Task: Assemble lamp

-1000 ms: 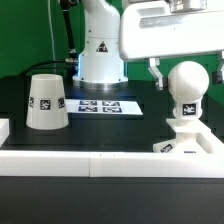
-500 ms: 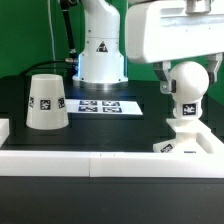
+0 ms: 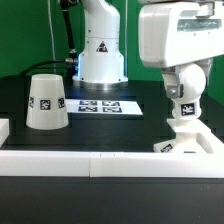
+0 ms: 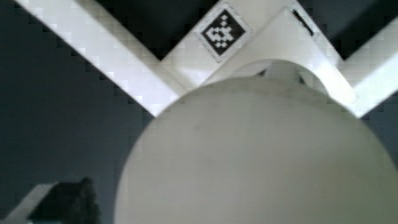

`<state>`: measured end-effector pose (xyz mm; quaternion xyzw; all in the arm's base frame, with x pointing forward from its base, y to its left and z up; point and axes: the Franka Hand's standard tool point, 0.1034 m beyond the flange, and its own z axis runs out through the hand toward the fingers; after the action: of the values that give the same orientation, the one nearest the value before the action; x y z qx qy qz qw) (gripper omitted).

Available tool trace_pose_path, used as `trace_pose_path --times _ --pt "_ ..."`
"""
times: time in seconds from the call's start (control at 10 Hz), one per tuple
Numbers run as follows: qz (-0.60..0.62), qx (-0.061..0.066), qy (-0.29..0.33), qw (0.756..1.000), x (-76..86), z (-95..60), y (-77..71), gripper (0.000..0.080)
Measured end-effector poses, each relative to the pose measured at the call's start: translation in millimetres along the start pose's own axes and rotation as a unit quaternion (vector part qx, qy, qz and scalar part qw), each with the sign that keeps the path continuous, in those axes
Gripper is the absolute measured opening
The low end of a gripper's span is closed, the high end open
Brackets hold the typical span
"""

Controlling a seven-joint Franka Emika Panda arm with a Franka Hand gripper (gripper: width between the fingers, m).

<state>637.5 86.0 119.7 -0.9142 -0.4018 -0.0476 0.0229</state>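
Tool (image 3: 189, 76) low around bulb (image 3: 190, 94) on base (image 3: 200, 144), grip cannot be told, shade (image 3: 45, 102) well apart, marker board (image 3: 100, 105) between

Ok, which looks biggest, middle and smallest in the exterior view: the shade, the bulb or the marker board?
1. shade
2. bulb, its top hidden
3. marker board, a thin strip
The last two look close, so that order is unsure.

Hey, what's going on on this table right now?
A Panda arm is putting a lamp together. Its gripper is down over the bulb, which stands upright on the base at the exterior view's right. A finger sits on either side, but whether they grip it is unclear. The shade sits apart at the exterior view's left, not yet fitted.
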Motion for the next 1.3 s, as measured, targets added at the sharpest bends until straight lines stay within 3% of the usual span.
trace_pose_path --times 0.3,0.4,1.0,1.2,1.3 --pt "0.019 -0.004 0.003 1.000 1.7 0.6 -0.7 0.0699" --pt "0.027 -0.004 0.003 1.000 1.5 1.0 -1.1 0.0565" --pt "0.050 -0.004 0.003 0.999 1.2 1.0 -0.5 0.0535" --pt "0.152 -0.007 0.005 0.988 8.2 -0.2 -6.7 0.0169" --pt "0.226 -0.007 0.005 0.974 12.0 0.2 -11.5 0.0169"
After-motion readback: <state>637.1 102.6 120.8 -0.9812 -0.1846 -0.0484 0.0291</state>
